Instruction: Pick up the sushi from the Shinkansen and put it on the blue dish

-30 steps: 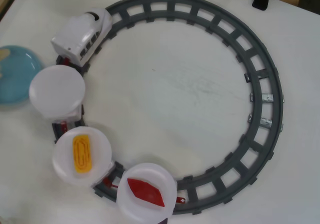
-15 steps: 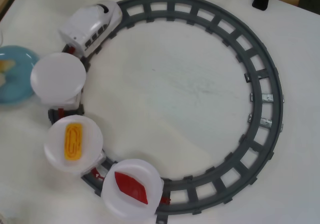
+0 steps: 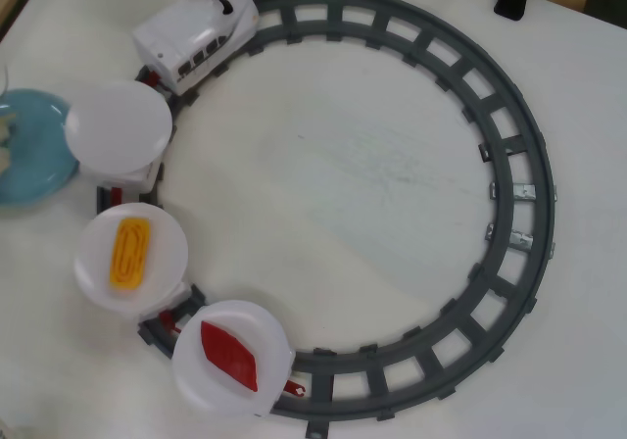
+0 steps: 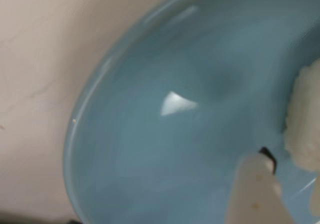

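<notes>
The wrist view is filled by the blue dish [image 4: 150, 149], seen from very close. A whitish, grainy sushi [image 4: 305, 119] shows at its right edge, over the dish's surface. One pale finger [image 4: 255, 194] of my gripper [image 4: 290, 176] reaches up from the bottom edge, its tip right beside the sushi; the other finger is almost cut off. Whether the sushi is held or lying on the dish is unclear. In the overhead view the blue dish [image 3: 34, 160] sits at the far left with a pale piece [image 3: 5, 130] at the frame edge. The Shinkansen [image 3: 196, 35] rides the track at top left.
Behind the train come three white plate cars: an empty one [image 3: 118, 125], one with a yellow grooved piece [image 3: 129, 253], one with a red diamond piece [image 3: 228, 356]. The grey ring track [image 3: 534, 214] spans most of the table. The empty car overlaps the dish's right rim.
The train and its three plate cars have rolled clockwise along the track, up in the overhead view. The blue dish has stayed in place.
</notes>
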Tool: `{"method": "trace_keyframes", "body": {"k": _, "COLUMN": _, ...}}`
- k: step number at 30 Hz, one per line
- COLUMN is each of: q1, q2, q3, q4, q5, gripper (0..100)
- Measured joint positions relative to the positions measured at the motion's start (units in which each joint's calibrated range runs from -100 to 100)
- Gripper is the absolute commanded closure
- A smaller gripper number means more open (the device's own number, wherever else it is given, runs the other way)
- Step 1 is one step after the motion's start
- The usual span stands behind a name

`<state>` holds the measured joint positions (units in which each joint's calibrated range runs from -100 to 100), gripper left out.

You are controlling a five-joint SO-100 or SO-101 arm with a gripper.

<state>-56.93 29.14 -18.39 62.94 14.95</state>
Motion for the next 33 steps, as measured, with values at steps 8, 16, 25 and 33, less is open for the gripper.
{"method": "trace_keyframes", "body": {"k": 8, "q1": 0.1, "q2": 0.0, "q3": 0.0, "q4": 0.0, "q5": 0.0, "gripper": 79}}
{"method": "trace_keyframes", "body": {"k": 16, "q1": 0.2, "q2": -7.3, "q3": -4.2, "q4": 11.2, "q5": 0.0, "gripper": 79}}
{"method": "trace_keyframes", "body": {"k": 25, "q1": -0.1, "q2": -25.6, "q3": -1.0, "q4": 25.6, "q5": -2.7, "gripper": 79}}
{"method": "trace_keyframes", "body": {"k": 33, "q1": -7.8, "q2": -46.8, "q3": 19.9, "q4": 21.1, "q5": -7.3, "gripper": 79}}
